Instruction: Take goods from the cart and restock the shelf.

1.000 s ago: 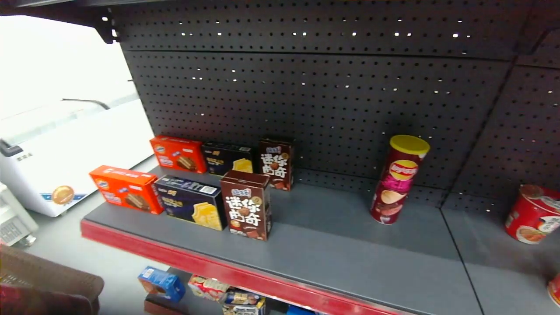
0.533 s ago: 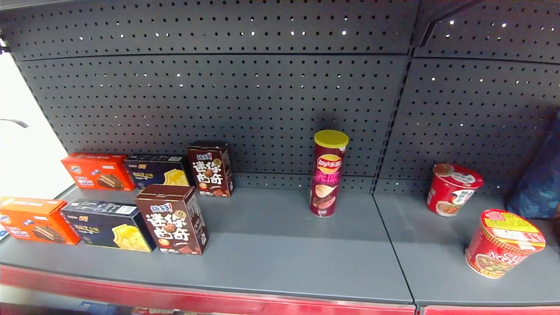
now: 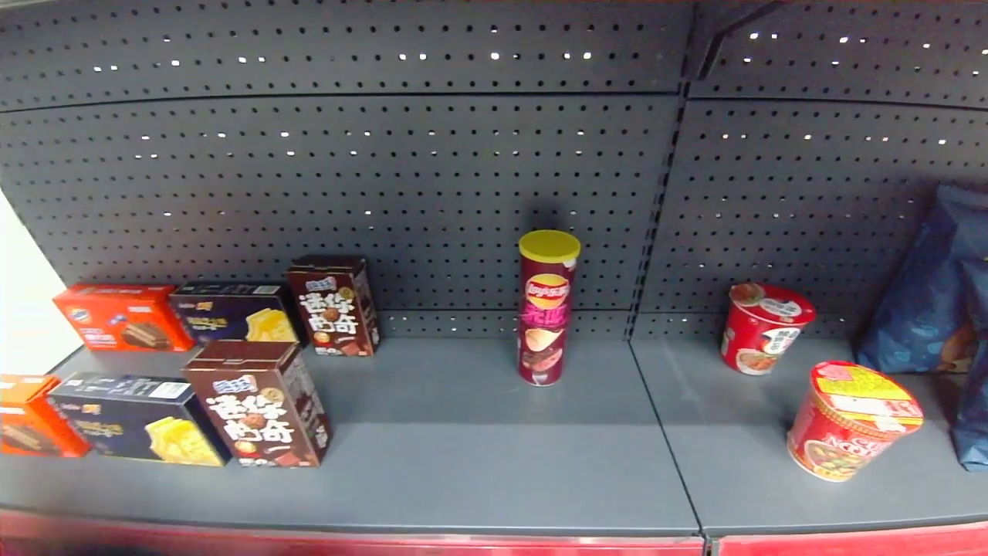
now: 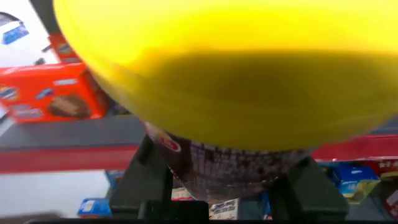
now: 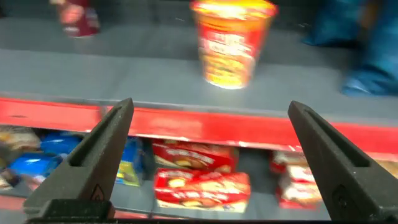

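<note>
Grey pegboard shelf (image 3: 463,448), labels out. Left gripper (image 4: 227,165) clamps a chips can (image 4: 233,81), guessing it joins the shelved can (image 3: 546,309) by the back edge; right gripper's (image 5: 211,155) wide open, empty.

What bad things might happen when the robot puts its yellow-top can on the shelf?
1. The standing can on the shelf is tall and narrow. The held can in the left gripper might knock it over if set close beside it.
2. The open right gripper sits by the shelf's red edge, facing the front noodle cup. Moving forward, it might push that cup.
</note>
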